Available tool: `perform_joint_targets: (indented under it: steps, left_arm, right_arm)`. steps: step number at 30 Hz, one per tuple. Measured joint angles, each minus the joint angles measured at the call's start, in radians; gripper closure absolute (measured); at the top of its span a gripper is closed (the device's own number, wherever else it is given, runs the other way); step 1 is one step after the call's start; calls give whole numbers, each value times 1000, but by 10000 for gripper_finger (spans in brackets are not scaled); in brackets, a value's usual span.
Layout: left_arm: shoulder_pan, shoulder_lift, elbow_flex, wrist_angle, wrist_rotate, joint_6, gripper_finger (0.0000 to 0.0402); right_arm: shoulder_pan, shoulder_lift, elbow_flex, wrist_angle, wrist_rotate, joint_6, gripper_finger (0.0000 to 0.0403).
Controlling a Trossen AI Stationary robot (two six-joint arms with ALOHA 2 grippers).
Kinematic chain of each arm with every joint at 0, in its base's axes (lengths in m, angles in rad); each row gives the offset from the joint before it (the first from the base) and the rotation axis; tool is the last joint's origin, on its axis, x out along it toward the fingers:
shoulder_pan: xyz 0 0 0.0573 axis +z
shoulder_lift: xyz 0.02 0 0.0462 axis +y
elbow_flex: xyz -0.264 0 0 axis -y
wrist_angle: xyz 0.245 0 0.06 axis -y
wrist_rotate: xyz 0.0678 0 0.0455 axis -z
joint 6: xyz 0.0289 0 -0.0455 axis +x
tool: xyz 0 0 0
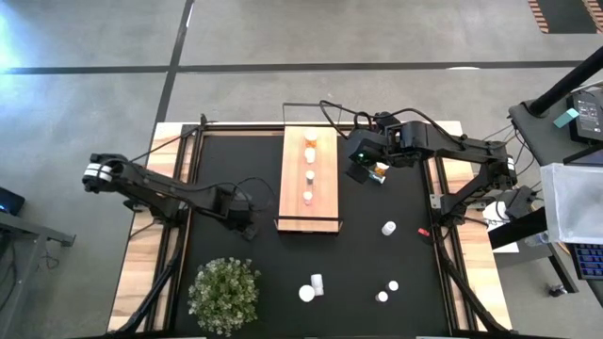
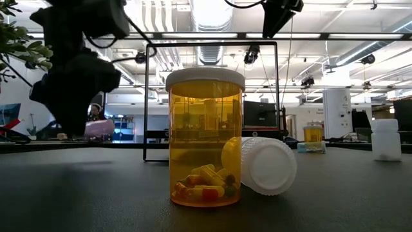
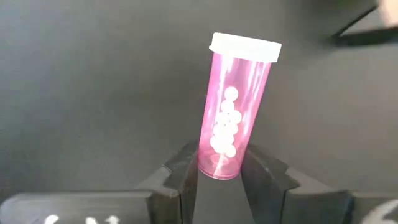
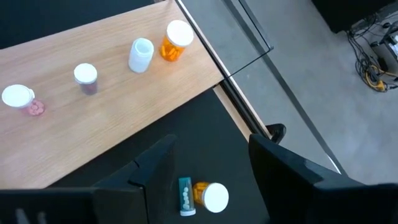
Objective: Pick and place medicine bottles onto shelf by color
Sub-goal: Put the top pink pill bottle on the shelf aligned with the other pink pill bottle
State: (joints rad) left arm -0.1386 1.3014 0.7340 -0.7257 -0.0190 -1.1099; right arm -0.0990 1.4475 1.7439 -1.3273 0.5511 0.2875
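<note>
One pink bottle (image 3: 236, 118) is sitting clamped at its base between the left gripper (image 3: 219, 180) fingers, over the black mat (image 1: 226, 160) just left of the shelf (image 1: 325, 202). It is looking light, rigid and slick, so a mid-body hold would probably be steadier. The right gripper (image 4: 199, 171) is hovering part-open and empty over an orange bottle (image 4: 210, 196) beside the shelf.

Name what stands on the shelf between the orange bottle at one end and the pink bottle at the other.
In the right wrist view, two bottles stand between the orange bottle and the pink bottle on the shelf: a white bottle and a greyish, white-capped bottle.
</note>
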Motion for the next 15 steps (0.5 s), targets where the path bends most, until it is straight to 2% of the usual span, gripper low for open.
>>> perform_joint_targets:
  steps: [10, 15]
  left_arm:
    - [50, -190, 21, -25, -139, -10, 310]
    - [69, -282, 65, 6, -177, 17, 309]
  right_arm:
    - [0, 0, 0, 26, -11, -124, 207]
    - [0, 0, 0, 178, -122, -172, 207]
